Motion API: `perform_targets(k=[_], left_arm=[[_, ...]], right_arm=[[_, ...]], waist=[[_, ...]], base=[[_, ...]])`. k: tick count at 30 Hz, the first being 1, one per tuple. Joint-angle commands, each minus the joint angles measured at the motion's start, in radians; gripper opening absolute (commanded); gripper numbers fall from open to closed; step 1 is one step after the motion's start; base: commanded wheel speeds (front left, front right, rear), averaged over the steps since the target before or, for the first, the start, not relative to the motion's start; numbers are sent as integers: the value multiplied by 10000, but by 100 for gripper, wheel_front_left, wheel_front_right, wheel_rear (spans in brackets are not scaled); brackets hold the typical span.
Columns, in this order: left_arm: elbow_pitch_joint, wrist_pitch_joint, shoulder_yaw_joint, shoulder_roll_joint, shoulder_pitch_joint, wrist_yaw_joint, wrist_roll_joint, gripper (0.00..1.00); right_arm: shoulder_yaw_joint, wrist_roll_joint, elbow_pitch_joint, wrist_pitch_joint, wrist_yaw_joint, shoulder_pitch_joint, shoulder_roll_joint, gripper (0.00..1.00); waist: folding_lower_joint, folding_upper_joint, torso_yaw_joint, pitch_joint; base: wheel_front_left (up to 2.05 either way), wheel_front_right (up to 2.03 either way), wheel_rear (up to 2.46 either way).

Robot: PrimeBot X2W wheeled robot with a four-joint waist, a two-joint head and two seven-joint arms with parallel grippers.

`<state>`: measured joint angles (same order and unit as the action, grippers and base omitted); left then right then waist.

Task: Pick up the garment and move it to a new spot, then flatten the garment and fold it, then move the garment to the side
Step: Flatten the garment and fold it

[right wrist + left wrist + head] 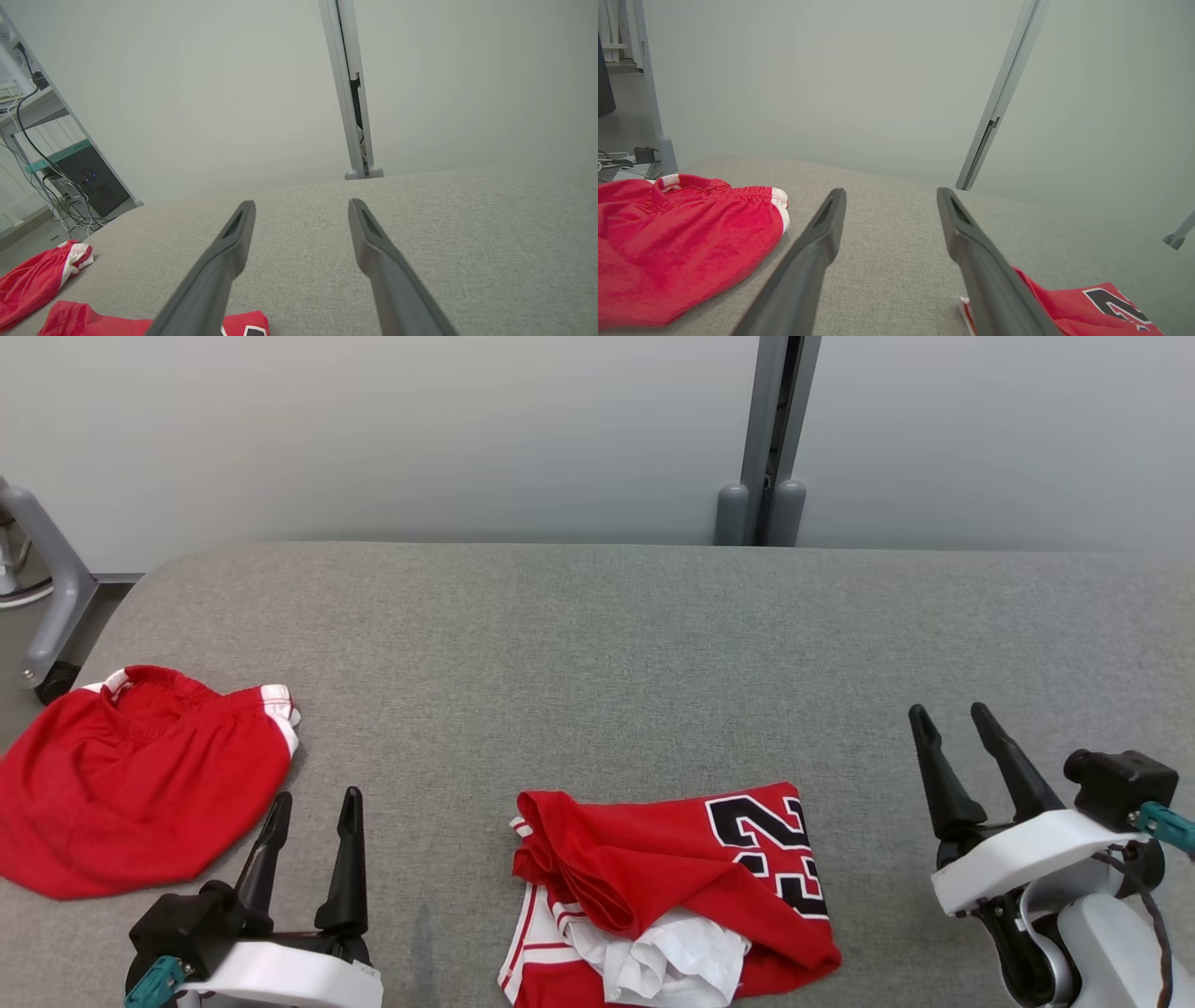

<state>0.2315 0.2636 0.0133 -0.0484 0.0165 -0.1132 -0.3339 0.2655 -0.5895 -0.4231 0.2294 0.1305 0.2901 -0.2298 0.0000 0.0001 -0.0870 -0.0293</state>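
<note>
A red jersey (672, 887) with black-and-white numbers and white trim lies crumpled at the near middle of the grey table (597, 644); its corner shows in the left wrist view (1092, 305) and the right wrist view (93, 319). My left gripper (316, 801) hovers open to the jersey's left, nothing between its fingers (822, 238). To the jersey's right my right gripper (950, 713) is open too, above bare table, its fingers (369, 238) empty.
Red shorts (131, 779) with white trim lie at the table's left edge, also in the left wrist view (677, 247). A grey wall post (770, 439) stands behind the table. A wheeled metal stand (51, 597) is off the left side.
</note>
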Motion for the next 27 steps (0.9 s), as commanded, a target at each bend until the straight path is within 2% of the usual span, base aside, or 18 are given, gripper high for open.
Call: perform_targets(k=[1,2,3,4,5,8,15,24,27], left_arm=[[9,10,-7,-39,133,-5,23,100],[25,10,0,-39,127,-10,29,100],[38,10,11,-39,115,-15,36,100],[31,10,30,-38,89,-1,42,100],[19,10,38,-38,59,18,44,100],[69,9,42,-36,46,-5,68,100],[111,5,13,-41,87,-32,64,100],[196,5,59,-39,112,-48,-25,100],[216,5,77,-38,151,-52,-44,100]], right_arm=[[-44,91,33,-109,4,-131,21,100],[-48,144,9,-173,4,-151,47,100],[-64,165,-35,-259,5,-164,74,74],[-57,193,-115,-388,4,-188,92,42],[77,176,-177,-573,5,-208,115,0],[474,117,-604,-1284,4,-228,29,0],[1067,-415,-1558,-2393,4,-24,370,0],[2266,-1381,-1574,-2939,4,-250,560,0],[2653,-2143,-1451,-3233,5,-386,793,0]], waist=[[0,-1,-52,35],[0,-1,-87,53],[0,-1,-123,70],[0,-1,-159,88],[0,-1,-189,98],[0,-1,-314,120],[0,-1,-651,104],[0,-1,-959,64],[0,-1,-1042,74]], base=[[0,0,0],[0,0,0],[0,0,0],[0,0,0],[0,0,0],[0,0,0],[0,0,0],[0,0,0],[0,0,0]])
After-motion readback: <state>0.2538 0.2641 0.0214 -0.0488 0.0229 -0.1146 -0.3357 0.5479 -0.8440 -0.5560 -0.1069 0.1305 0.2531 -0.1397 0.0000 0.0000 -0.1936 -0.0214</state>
